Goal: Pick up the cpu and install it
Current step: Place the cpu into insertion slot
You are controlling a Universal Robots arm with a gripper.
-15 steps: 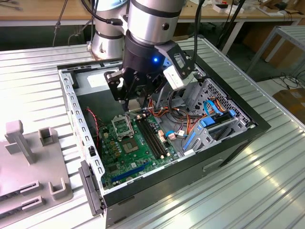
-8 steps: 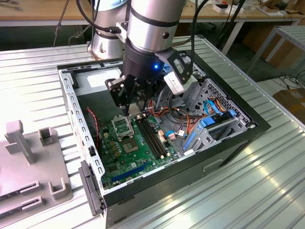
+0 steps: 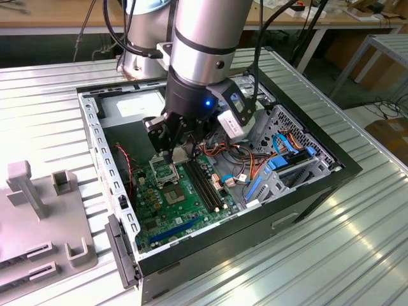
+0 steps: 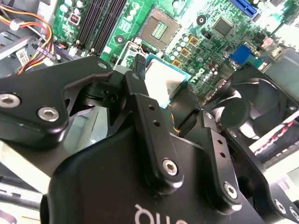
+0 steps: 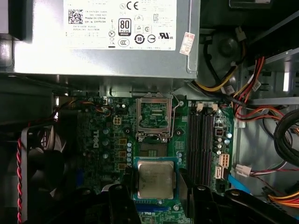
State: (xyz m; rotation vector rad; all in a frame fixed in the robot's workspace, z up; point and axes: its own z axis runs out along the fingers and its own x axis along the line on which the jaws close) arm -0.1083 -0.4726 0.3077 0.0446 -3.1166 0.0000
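Far left: in the exterior view, a grey holder block (image 3: pixel 38 217) sits on the ribbed metal table (image 3: pixel 331 255), apart from the work.
Case: an open computer case (image 3: pixel 95 137) lies on its side, with its green motherboard (image 3: pixel 162 213) facing up.
Socket: the socket (image 3: pixel 160 169) is open and bare, its metal frame swung back.
Gripper: the gripper (image 3: pixel 178 150) reaches down into the case, just to the exterior view's right of the socket. Its jaws are drawn in narrowly onto two opposite edges of the chip.
Cpu: the cpu (image 5: pixel 155 179), silvery top up, is pinched between the fingers (image 5: pixel 188 193). It is just beside the socket, apparently above the board, and not seated.
Right: black memory slots (image 3: pixel 205 185), then loose cables (image 3: pixel 239 156) and a blue drive bay (image 3: pixel 287 164).
Risk: the hold is on thin edges only, so the chip could tilt or slip. If it came down askew or turned the wrong way, it would likely bend the socket's fine contacts. The raised frame may also catch a finger.
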